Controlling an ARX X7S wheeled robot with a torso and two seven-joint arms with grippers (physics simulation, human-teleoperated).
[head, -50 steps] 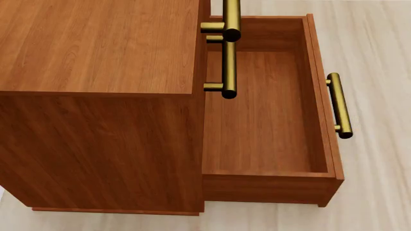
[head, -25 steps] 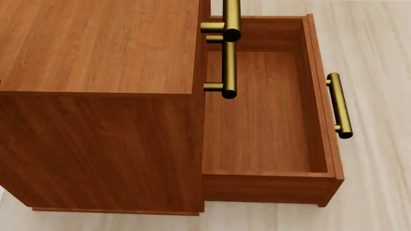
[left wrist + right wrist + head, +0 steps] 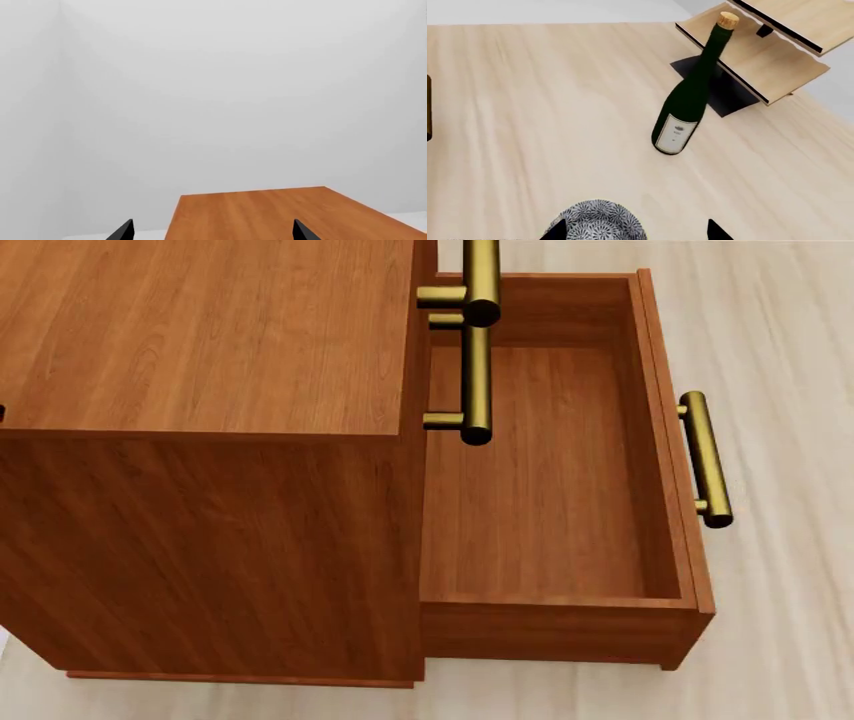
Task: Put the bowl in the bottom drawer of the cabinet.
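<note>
Only a dark sliver (image 3: 2,412) has crept in at the cabinet (image 3: 200,340) edge, so I judge the pickup still ahead: bottom drawer (image 3: 534,490) out and bare, bowl (image 3: 597,222) outside the cabinet under my right gripper (image 3: 635,231), spread wide, left gripper (image 3: 212,232) splayed, empty.

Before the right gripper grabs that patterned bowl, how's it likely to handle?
The bowl looks like glazed ceramic, so probably stiff, somewhat slippery, and breakable if dropped. It sits rim up on the wooden surface, so likely stable, offering an exposed rim to pinch.
</note>
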